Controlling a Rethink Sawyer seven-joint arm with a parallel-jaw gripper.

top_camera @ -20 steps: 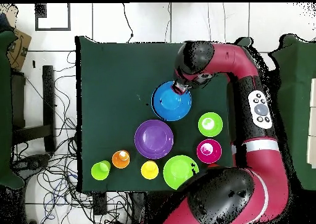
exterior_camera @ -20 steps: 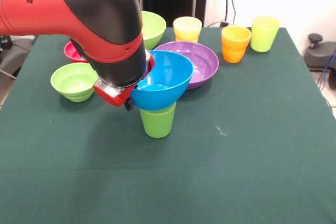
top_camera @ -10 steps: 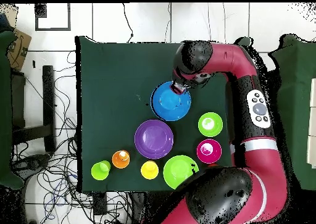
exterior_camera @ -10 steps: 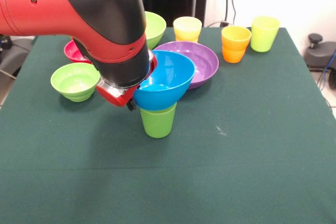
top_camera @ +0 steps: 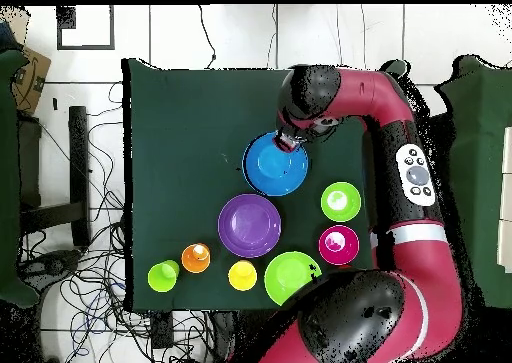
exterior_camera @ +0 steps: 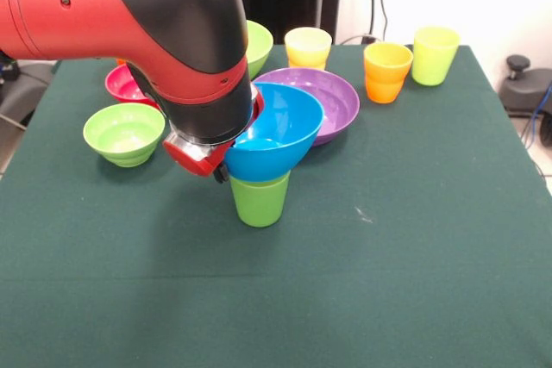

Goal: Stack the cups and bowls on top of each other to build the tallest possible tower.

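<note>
Front view: the blue bowl (exterior_camera: pixel 274 129) is perched on the green cup (exterior_camera: pixel 260 197) mid-table, nudged slightly toward the purple bowl (exterior_camera: pixel 332 101) over the last second. The gripper (exterior_camera: pixel 216 165) is hidden at its rim; grasp cannot be told. Placement is being settled.

We see a table draped in dark green cloth (exterior_camera: pixel 414 239), matt and finely woven, with a faint crease running across it. On it, near the cloth's middle, a blue bowl (exterior_camera: pixel 276 131) of smooth glossy plastic catches soft highlights; the green cup (exterior_camera: pixel 259 200) under it looks like the same plastic, slightly duller. At twelve o'clock, the purple bowl (exterior_camera: pixel 332 101) shines wetly. The orange cup (exterior_camera: pixel 385 71) at one o'clock is glossy too. The arm (exterior_camera: pixel 164 32) has hard, smooth red and black shells with a satin sheen.
</note>
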